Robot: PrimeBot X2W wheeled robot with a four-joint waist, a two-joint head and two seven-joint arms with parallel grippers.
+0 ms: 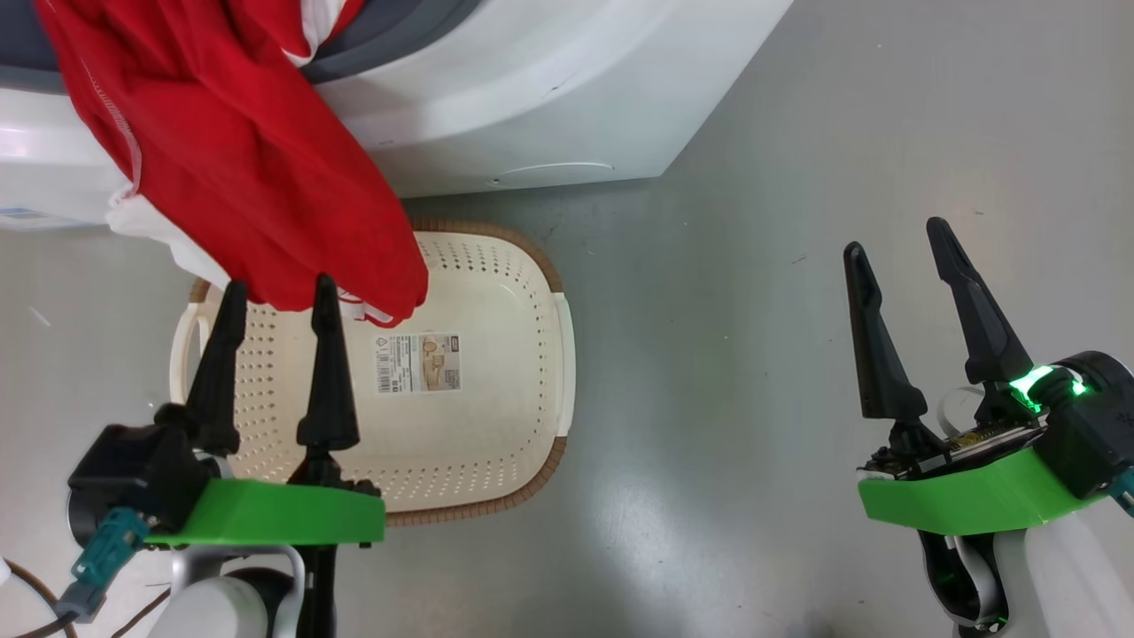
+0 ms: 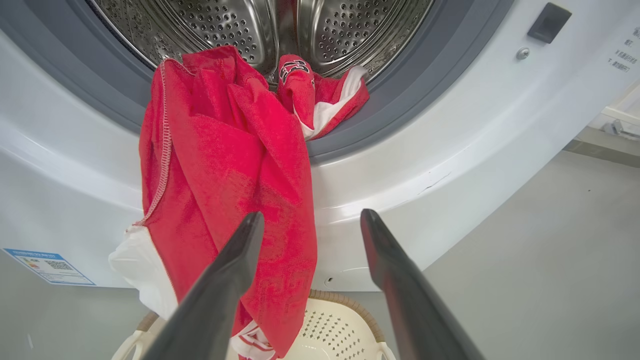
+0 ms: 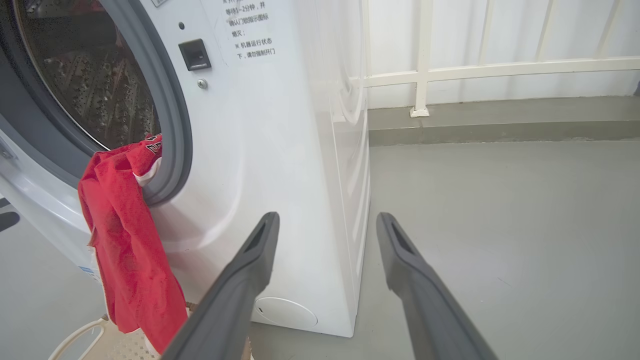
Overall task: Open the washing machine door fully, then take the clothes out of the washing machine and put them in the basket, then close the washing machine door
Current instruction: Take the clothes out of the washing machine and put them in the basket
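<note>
- Red cloth garments with white trim: soft, matt weave, stitched hem showing.
- White washing machine: smooth glossy shell, matt grey rubber gasket, shiny perforated steel drum.
- Cream plastic basket: smooth, with a brown woven-look rim.
- Grey floor: smooth, faint sheen.

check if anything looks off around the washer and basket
The clothes hang half out of the washer, draped over its gasket and down the front, lower end above the basket rather than settled in it. Nothing else stands out.
</note>
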